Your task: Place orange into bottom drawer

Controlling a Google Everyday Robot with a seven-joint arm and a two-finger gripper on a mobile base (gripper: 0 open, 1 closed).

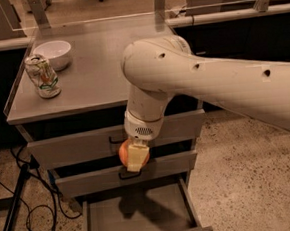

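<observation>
My gripper (pixel 135 157) hangs from the big white arm in front of the cabinet and is shut on the orange (pixel 125 154), a small round bright-orange fruit. It holds the orange in the air at the height of the middle drawer front, above the open bottom drawer (pixel 138 216). The bottom drawer is pulled out, a wide shallow grey tray with a flat floor; the arm's shadow falls on it.
On the grey cabinet top (pixel 97 76) stand a white bowl (pixel 53 53) and a crushed can (pixel 42 76) at the back left. The two upper drawers (pixel 77 148) are closed. Cables and a stand leg (pixel 14 208) lie on the floor at left.
</observation>
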